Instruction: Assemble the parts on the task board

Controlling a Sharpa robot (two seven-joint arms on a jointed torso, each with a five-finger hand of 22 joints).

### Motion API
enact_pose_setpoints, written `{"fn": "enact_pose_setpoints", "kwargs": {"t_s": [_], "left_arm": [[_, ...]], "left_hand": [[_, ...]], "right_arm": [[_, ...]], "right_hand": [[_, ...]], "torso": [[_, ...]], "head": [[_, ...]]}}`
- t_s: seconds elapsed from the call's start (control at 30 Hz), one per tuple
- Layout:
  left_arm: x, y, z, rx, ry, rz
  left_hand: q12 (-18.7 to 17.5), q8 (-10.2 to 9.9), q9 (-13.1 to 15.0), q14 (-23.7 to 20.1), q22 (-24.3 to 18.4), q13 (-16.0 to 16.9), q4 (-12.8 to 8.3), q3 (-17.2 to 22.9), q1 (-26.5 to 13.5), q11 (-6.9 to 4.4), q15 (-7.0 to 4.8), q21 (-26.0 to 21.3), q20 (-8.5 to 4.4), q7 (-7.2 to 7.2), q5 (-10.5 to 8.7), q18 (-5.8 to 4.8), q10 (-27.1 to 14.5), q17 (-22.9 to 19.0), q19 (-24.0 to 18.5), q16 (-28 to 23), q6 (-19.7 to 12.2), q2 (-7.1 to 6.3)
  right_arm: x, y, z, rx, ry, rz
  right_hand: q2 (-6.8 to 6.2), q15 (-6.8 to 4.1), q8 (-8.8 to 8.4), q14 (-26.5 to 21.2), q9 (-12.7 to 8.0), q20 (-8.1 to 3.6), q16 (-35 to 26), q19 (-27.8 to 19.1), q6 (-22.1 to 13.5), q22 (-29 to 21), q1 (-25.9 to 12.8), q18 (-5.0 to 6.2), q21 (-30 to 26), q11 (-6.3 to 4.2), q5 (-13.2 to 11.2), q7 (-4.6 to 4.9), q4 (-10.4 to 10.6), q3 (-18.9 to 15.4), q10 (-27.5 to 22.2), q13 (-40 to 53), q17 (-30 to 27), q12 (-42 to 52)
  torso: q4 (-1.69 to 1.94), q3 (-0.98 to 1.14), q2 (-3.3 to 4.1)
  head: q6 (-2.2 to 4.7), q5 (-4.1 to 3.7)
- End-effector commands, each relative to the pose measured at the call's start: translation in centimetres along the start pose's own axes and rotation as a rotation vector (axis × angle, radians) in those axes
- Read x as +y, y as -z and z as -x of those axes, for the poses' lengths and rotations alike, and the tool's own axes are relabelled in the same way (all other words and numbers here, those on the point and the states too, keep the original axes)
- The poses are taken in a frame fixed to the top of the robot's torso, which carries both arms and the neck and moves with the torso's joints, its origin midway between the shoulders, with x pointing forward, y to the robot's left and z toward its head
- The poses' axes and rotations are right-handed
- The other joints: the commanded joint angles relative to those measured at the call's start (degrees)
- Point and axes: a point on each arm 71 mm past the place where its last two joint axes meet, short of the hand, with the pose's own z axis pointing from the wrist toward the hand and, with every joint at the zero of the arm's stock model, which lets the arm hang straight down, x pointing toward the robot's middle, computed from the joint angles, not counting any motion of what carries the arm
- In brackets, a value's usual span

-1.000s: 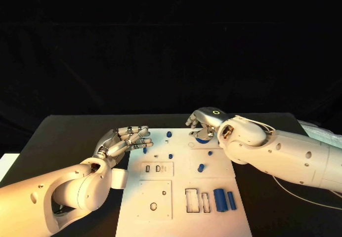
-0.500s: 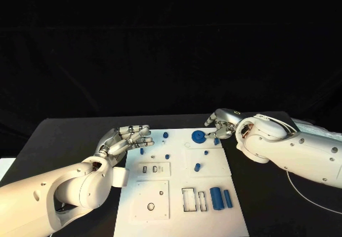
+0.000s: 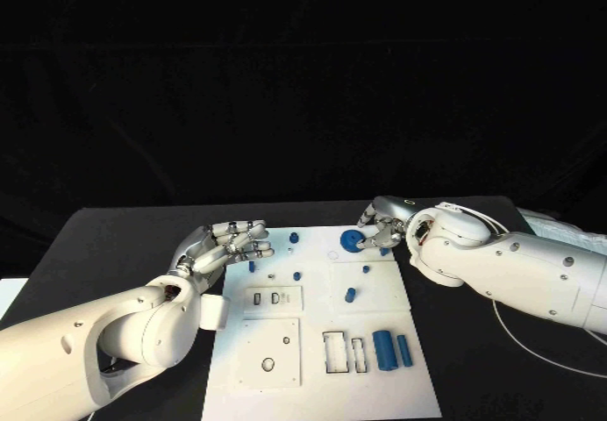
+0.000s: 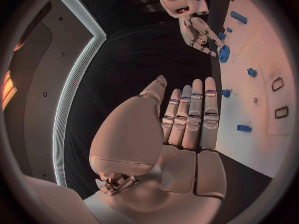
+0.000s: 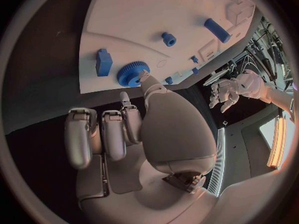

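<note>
Head view, working outward from the robot along the board (image 3: pixel 323 351): the nearest end carries a rectangular slot pair, with two blue cylinders (image 3: pixel 391 350) lying just beside them toward the right arm. Further up sit a smaller slot pair and several short blue pegs (image 3: pixel 351 296) scattered over the middle of the board. Left hand (image 3: pixel 228 246) hovers at the board's left edge, beyond the middle; fingers straight and side by side, holding nothing, not touching any part. At the far end of the board lies the blue gear (image 3: pixel 353 242), flat on the white surface. Right hand (image 3: pixel 386 225) is at that far end on the right side; the right wrist view shows one fingertip (image 5: pixel 144 76) against the gear's toothed rim (image 5: pixel 132 73), other fingers curled back and clear of it. No pinch visible, so the gear is touched, not held. A small blue block (image 5: pixel 103 62) sits just beside the gear. Judgement: step in hand is seating or positioning the gear at the far end. Next move likely calls for a second finger on the opposite rim to grip it, or a downward press if it is already over its post; cannot tell which.
</note>
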Motion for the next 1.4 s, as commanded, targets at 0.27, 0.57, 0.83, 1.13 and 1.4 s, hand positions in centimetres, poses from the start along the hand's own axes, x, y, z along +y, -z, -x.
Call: {"fn": "enact_pose_setpoints", "kwargs": {"t_s": [0.27, 0.57, 0.83, 1.13, 1.4], "left_arm": [[-0.1, 0.0, -0.2, 0.023, 0.014, -0.002], [-0.1, 0.0, -0.3, 0.024, 0.015, -0.001], [-0.1, 0.0, -0.2, 0.023, 0.014, 0.0], [0.0, -0.1, -0.2, 0.024, 0.014, 0.0], [0.0, -0.1, -0.2, 0.024, 0.015, 0.0]], "left_hand": [[-0.33, -0.38, -0.06, 0.29, -0.08, -0.07, -0.34, -0.07, 0.07, -0.02, 0.22, -0.34, -0.06, 0.04, -0.37, 0.65, 0.09, 0.09, 0.38, -0.19, 0.01, 0.32], [-0.33, -0.38, -0.06, 0.29, -0.08, -0.07, -0.34, -0.07, 0.07, -0.02, 0.22, -0.34, -0.06, 0.04, -0.37, 0.65, 0.09, 0.09, 0.38, -0.19, 0.01, 0.32], [-0.4, -0.41, -0.06, 0.29, -0.09, -0.08, -0.42, -0.06, 0.1, -0.04, 0.22, -0.4, -0.06, 0.02, -0.36, 0.66, 0.12, 0.12, 0.41, -0.26, 0.04, 0.37], [-0.51, -0.45, -0.06, 0.29, -0.1, -0.1, -0.58, -0.03, 0.21, -0.06, 0.2, -0.5, -0.07, 0.0, -0.35, 0.67, 0.18, 0.17, 0.45, -0.35, 0.09, 0.45], [-0.51, -0.46, -0.06, 0.29, -0.1, -0.1, -0.58, -0.02, 0.21, -0.06, 0.2, -0.5, -0.07, 0.0, -0.35, 0.67, 0.18, 0.17, 0.45, -0.36, 0.09, 0.45]], "right_arm": [[0.7, -0.5, -0.9, 0.044, 0.018, -0.002], [0.8, -0.8, -1.3, 0.059, 0.022, -0.005], [0.8, -0.8, -1.4, 0.055, 0.03, -0.004], [1.5, -0.6, -0.9, -0.057, 0.065, 0.028], [4.1, 0.6, -0.5, -0.167, 0.071, 0.123]], "right_hand": [[0.33, 0.5, 0.48, 4.0, 0.14, 0.36, 0.57, 0.79, 0.79, 2.72, 0.82, -0.92, 0.57, -0.03, 0.54, 0.12, 0.49, -0.1, 1.06, 5.4, 3.71, 1.63], [1.27, 0.42, 0.97, 4.13, 0.32, 0.33, 0.98, 1.02, 2.02, 3.33, 1.12, -1.03, 0.87, -0.17, 0.78, -0.06, 0.47, 0.08, 1.77, 6.95, 4.55, 3.08], [4.15, -0.31, 2.6, 4.22, 0.98, -0.14, 1.34, 1.39, 6.33, 4.27, 3.56, -1.2, 1.32, -1.06, 0.42, -1.11, -1.24, 2.63, 2.5, 8.37, 5.36, 4.33], [6.24, -1.68, 3.99, 4.29, 1.91, -1.33, 1.53, 1.93, 10.81, 5.53, 5.65, -1.46, 1.87, -2.62, -1.14, -2.9, -3.87, 5.98, 3.68, 10.14, 5.86, 6.16], [6.06, -1.85, 3.78, 4.37, 2.04, -1.64, 1.68, 2.39, 11.21, 6.58, 5.15, -1.69, 2.32, -2.77, -0.78, -3.0, -4.63, 6.75, 3.92, 10.48, 6.26, 6.46]], "torso": [[0.03, -0.01, -0.01], [0.07, 0.02, 0.01], [-0.01, 0.03, 0.01], [0.08, 0.04, -0.02], [0.13, 0.06, 0.0]], "head": [[-0.42, 0.15], [-0.57, 0.18], [-0.75, 0.16], [-0.8, 0.05], [-0.57, 0.03]]}}
